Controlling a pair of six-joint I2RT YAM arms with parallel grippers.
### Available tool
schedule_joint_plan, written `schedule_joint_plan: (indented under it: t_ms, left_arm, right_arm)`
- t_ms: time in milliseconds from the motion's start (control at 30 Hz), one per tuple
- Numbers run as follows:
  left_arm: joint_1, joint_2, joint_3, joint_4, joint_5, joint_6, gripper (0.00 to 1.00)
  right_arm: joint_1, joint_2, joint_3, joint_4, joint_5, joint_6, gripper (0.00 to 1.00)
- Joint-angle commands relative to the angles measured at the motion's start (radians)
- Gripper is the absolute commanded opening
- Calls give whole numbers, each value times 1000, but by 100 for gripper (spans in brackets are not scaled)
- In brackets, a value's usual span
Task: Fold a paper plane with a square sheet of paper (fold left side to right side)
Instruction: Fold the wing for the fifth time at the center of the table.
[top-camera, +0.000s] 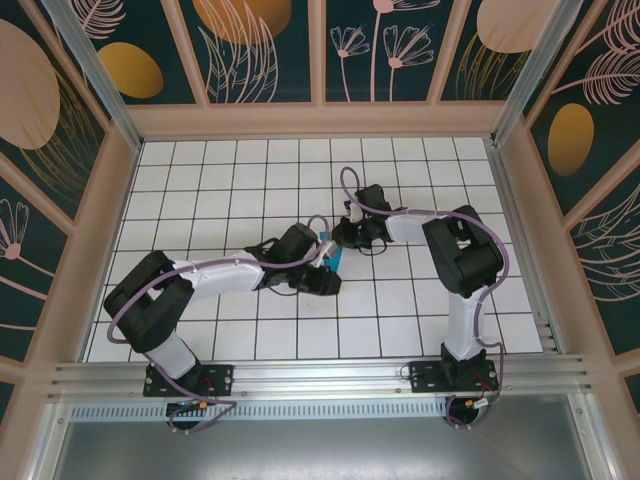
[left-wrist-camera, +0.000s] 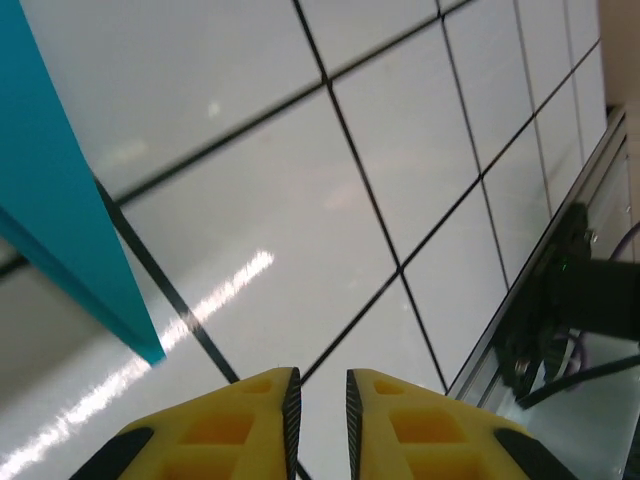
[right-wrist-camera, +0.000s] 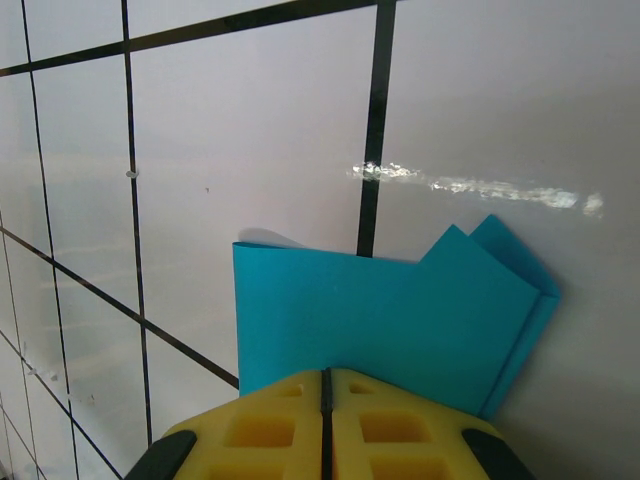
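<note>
Paper (right-wrist-camera: 400, 320) partly hidden behind right fingers (right-wrist-camera: 270, 420).

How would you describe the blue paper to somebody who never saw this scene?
Start at the middle of the white grid table. There the right gripper presses down on the folded paper, the only bright cyan thing on it.

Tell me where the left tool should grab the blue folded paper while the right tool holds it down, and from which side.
Probably the free pointed corner of the folded paper, approached from the left arm's side. The right tool rests shut on top of the paper, and that corner seems to stand clear of the table, just beside the left tool's slightly parted fingers.
</note>
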Motion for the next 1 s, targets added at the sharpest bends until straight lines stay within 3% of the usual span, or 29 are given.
schedule_joint_plan:
  t_ms: [0,400,967]
  left_arm:
    - [44,25,56,-17,8,28,23]
    - [51,235,135,-15,33,85,22]
    - [-23,195,-37,32,31,21,22]
  right_arm:
    - [5,72,-3,-48,97,-11,10]
    - [5,77,0,-51,94,-14,10]
    - [5,76,12,-57,92,-20,11]
